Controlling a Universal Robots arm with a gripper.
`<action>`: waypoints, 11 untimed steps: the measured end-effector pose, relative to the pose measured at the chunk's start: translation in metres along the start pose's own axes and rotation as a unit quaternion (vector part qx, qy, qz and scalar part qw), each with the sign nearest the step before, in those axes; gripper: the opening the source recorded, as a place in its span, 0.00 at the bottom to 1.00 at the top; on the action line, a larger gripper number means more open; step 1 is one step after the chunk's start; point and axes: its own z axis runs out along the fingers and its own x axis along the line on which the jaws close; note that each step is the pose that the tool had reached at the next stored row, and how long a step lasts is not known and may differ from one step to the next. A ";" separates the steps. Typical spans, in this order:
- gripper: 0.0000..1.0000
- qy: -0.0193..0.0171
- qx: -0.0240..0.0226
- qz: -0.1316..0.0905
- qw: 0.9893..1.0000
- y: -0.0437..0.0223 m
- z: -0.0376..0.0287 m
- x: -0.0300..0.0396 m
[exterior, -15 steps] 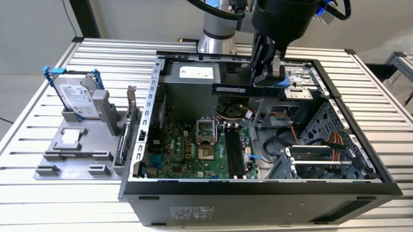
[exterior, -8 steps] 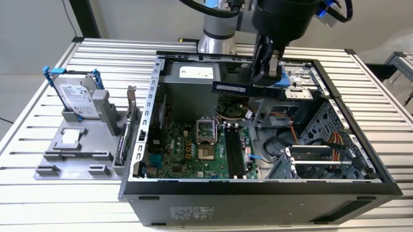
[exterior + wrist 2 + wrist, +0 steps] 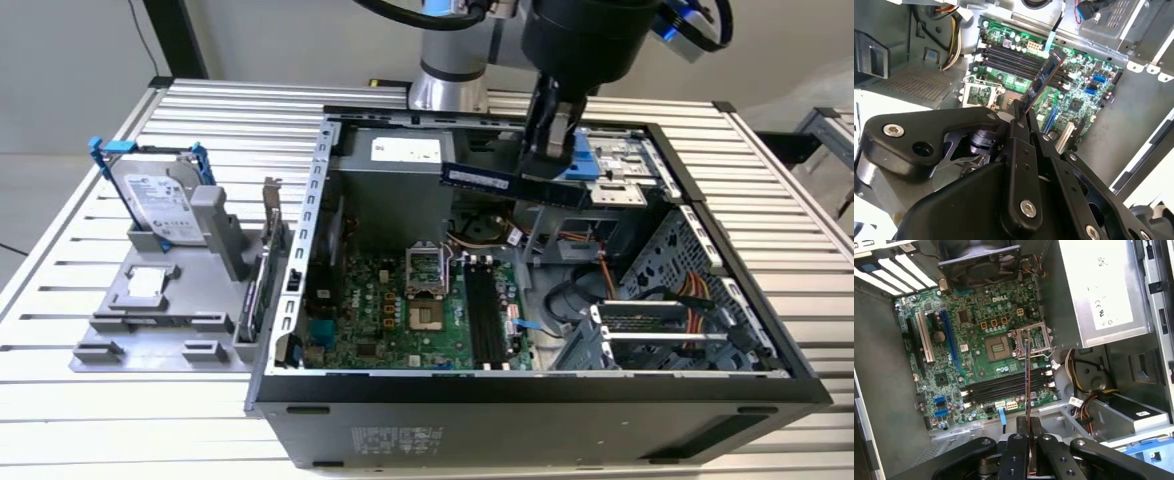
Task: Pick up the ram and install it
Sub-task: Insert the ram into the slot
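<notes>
1. Step in hand: carrying to the slot. Pick judged done, with the ram [image 3: 494, 181] airborne and clear of the desk [image 3: 80, 440].
2. Claw [image 3: 545, 160] pinching the ram near one end, long side roughly level, hanging over the open computer case [image 3: 534, 388].
3. In both wrist views: ram [image 3: 1046, 75] [image 3: 1027, 375] edge-down above the motherboard [image 3: 979, 365], well apart from the black memory slots [image 3: 1004, 385]. Not seated.
4. In the exterior view: held crosswise to the slots [image 3: 483, 315].
5. Seating likely calls for a turn to bring the stick parallel over one slot, then a straight push down. Any skew risks a jam.
</notes>
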 end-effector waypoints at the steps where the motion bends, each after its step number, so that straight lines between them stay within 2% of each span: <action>1: 0.00 0.000 0.000 0.005 1.000 0.0000 0.0000 0.0000; 8: 0.00 -0.001 0.001 0.038 0.999 0.0000 0.0000 0.0000; 11: 0.00 -0.001 0.001 0.043 0.999 0.0000 0.0000 0.0000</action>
